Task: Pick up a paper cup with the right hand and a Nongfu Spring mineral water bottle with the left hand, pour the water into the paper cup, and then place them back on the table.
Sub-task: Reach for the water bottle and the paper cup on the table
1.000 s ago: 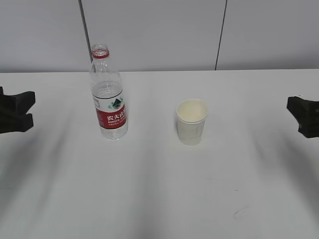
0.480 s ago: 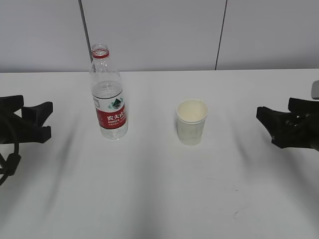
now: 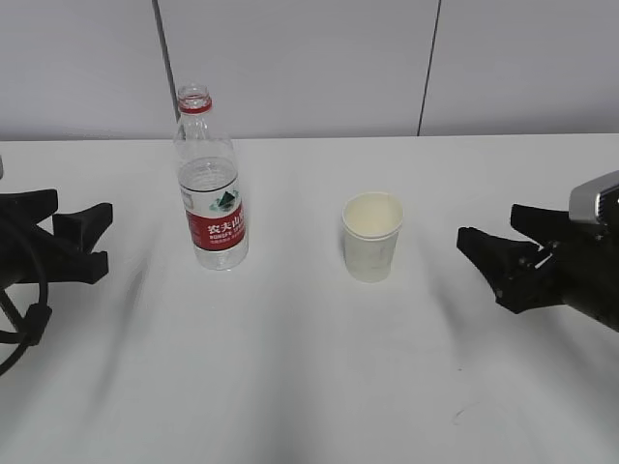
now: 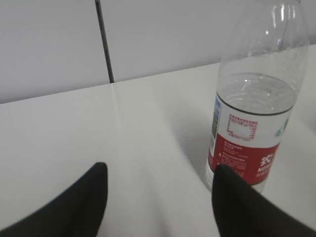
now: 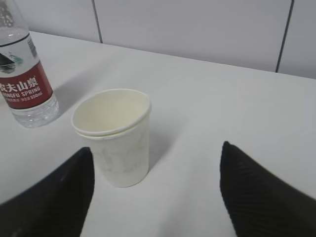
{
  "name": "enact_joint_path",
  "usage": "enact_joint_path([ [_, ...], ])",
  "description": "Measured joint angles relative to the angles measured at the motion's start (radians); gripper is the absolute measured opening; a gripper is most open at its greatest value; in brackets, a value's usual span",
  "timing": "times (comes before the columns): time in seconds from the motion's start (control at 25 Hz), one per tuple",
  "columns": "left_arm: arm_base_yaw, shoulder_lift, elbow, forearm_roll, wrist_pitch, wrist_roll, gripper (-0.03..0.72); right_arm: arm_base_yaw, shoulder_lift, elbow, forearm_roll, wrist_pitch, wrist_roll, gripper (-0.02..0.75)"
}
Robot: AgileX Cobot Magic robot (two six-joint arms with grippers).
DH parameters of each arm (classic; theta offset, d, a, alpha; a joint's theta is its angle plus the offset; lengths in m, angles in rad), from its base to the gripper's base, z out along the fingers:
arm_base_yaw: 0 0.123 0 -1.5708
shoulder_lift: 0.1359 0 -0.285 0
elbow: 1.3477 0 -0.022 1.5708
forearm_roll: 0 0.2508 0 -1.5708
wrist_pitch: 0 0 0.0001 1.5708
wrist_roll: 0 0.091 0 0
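Note:
The Nongfu Spring bottle (image 3: 211, 184) stands upright and uncapped on the white table (image 3: 290, 367), left of centre, about half full of clear water. The paper cup (image 3: 371, 236) stands upright to its right, empty as far as I can see. My left gripper (image 3: 102, 237) is open and empty, left of the bottle and apart from it. My right gripper (image 3: 484, 242) is open and empty, right of the cup and apart from it. In the left wrist view the bottle (image 4: 256, 113) is ahead right. In the right wrist view the cup (image 5: 116, 136) is ahead left and the bottle (image 5: 24, 74) is at far left.
A grey panelled wall (image 3: 309, 58) rises behind the table's far edge. Black cables (image 3: 24, 309) loop from the left arm at the left edge. Small faint marks (image 3: 464, 414) lie on the table at front right.
Both grippers have moved inward: the left one to the right toward the bottle, the right one to the left toward the cup. Bottle and cup have not moved.

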Motion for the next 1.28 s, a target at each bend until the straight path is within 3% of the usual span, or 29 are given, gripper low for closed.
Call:
enact_joint_path([
  [0.8,0.000,0.000,0.000,0.002,-0.004,-0.002,0.424,0.000,0.268,-0.148,-0.060,-0.066,-0.006,0.587],
  [1.28,0.000,0.000,0.000,0.002,-0.006,-0.002,0.424,0.000,0.405,-0.296,-0.204,-0.066,-0.008,0.587],
])
